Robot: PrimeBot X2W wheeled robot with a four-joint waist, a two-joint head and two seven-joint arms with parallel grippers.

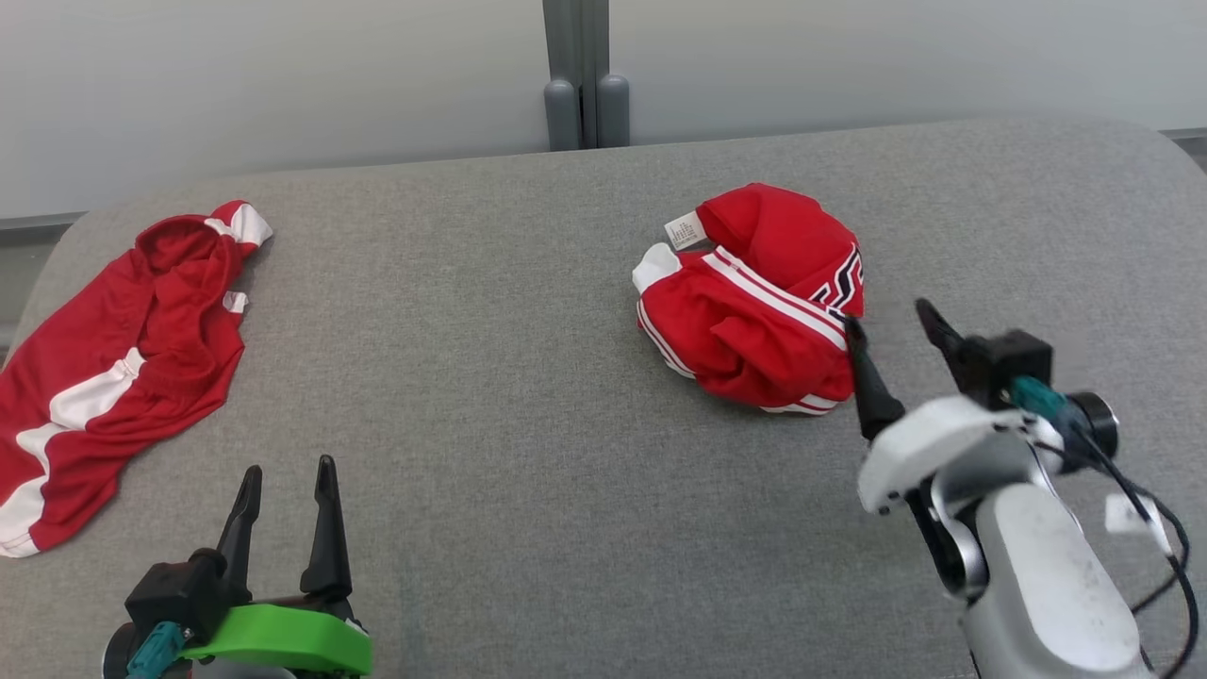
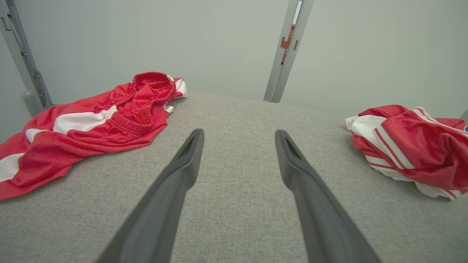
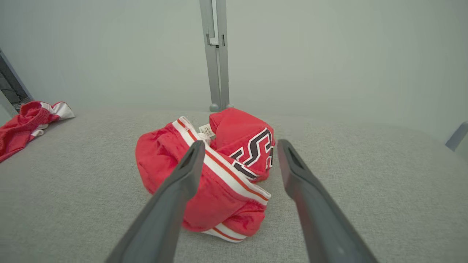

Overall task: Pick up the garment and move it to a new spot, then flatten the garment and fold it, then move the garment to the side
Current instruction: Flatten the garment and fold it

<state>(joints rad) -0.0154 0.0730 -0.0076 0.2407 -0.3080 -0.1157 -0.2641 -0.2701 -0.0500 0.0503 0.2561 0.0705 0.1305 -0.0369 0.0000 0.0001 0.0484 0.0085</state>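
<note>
A crumpled red garment (image 1: 754, 321) with white stripes and black lettering lies bunched up right of the middle of the grey padded table (image 1: 519, 396). My right gripper (image 1: 889, 316) is open at its right edge, the left finger short of the cloth and nothing held. In the right wrist view the garment (image 3: 157, 164) lies between and beyond the fingers of the right gripper (image 3: 239, 144). My left gripper (image 1: 289, 467) stands open low at the front left, over bare table. The left wrist view puts the garment (image 2: 413, 153) far to the right of the open left gripper (image 2: 239, 135).
A second red garment with white panels (image 1: 123, 368) lies spread at the table's left edge. A grey post (image 1: 585, 75) stands behind the far edge against a pale wall. The table's corners are rounded.
</note>
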